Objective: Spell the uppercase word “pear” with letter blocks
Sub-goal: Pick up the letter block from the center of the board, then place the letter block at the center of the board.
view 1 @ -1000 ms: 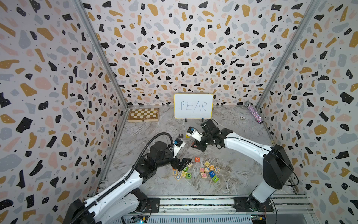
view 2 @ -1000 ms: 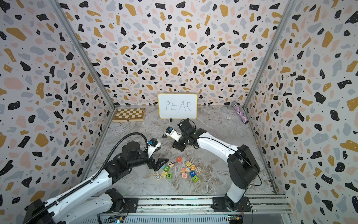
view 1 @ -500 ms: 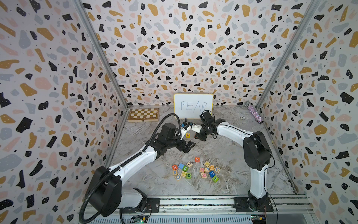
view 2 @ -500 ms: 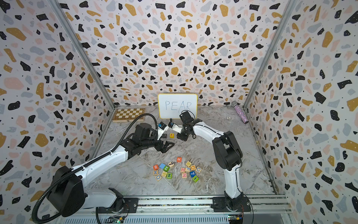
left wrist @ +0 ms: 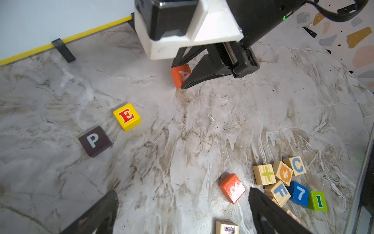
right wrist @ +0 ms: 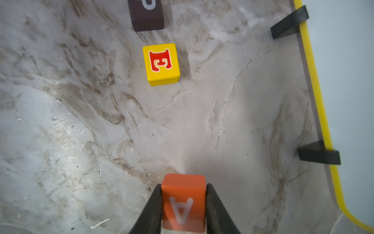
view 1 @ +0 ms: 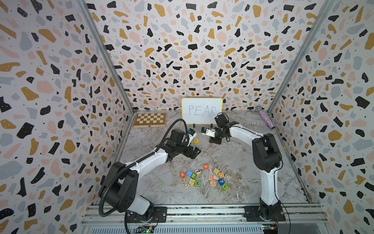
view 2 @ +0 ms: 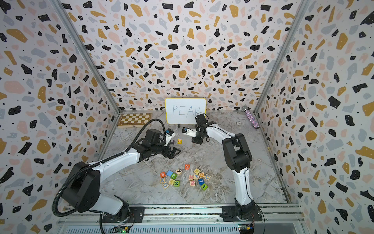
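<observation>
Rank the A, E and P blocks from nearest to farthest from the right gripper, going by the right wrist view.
1. A block: held in the right gripper, so it is in contact.
2. E block: lying free, ahead of the gripper and well apart from it.
3. P block: beyond the E, only partly in view.

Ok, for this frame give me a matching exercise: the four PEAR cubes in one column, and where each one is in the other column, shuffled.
Things:
1. black wooden cube with white P
2. yellow wooden cube with red E
3. orange-red wooden cube with pale A
4. orange-red wooden cube with pale R

Places:
a. clamped in the right end effector
b. lying free, between P and A
c. at the edge of the pile of loose wooden cubes
d. lying free beside E, farthest from A

Pairs: 1-d, 2-b, 3-a, 4-c
</observation>
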